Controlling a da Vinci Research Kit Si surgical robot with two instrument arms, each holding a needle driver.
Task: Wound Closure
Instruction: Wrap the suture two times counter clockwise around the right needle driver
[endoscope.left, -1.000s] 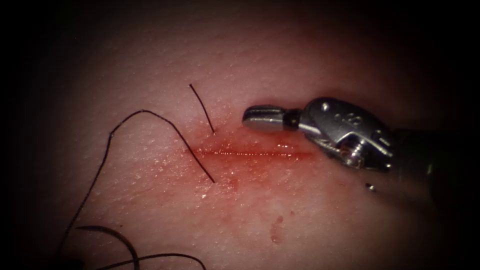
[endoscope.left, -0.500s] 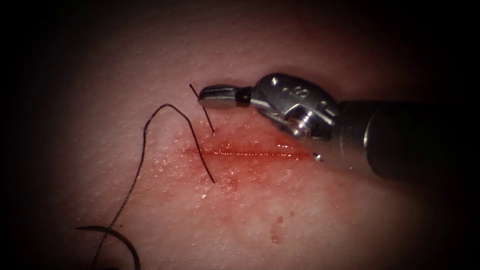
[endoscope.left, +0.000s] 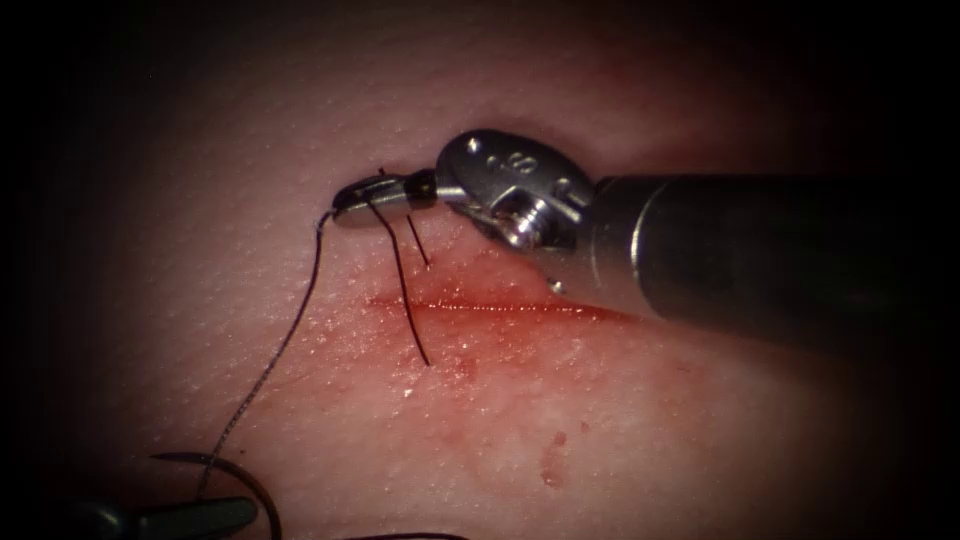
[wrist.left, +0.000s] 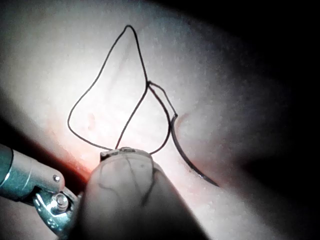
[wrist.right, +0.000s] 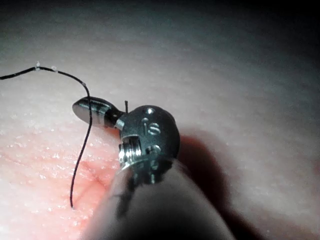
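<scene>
R gripper (endoscope.left: 375, 195), in from the frame's right, sits just above the cut (endoscope.left: 500, 306) near its left end. Its jaws look pressed together w/ nothing pinched between them. The thread (endoscope.left: 290, 330) lies draped over their outside, and the R wrist view shows the same.

From a point just below the cut, the thread climbs across it and over the jaws. It then runs down to the needle (endoscope.left: 262, 490) at lower left of the frame. The needle lies on the tissue (endoscope.left: 600, 420), not in it as far as I can see.

L gripper (endoscope.left: 200, 517) is at the bottom left edge, just beside the needle. Can't tell if its jaws are spread or pinching, or what it holds.

A short thread end (endoscope.left: 417, 238) sticks up from the tissue just above the cut, close under the R jaws. Red fluid (endoscope.left: 552, 460) spots the tissue lower down.

My read: thread mgmt around the R jaws, close to the short end. To do it well:
- Keep the jaws level so the draped strand doesn't slide off the tip.
- Leave slack on the long limb.
- Don't tug the tissue exit points.
- Keep the short end from being dragged back through.
- Keep the jaw tips off the tissue.
</scene>
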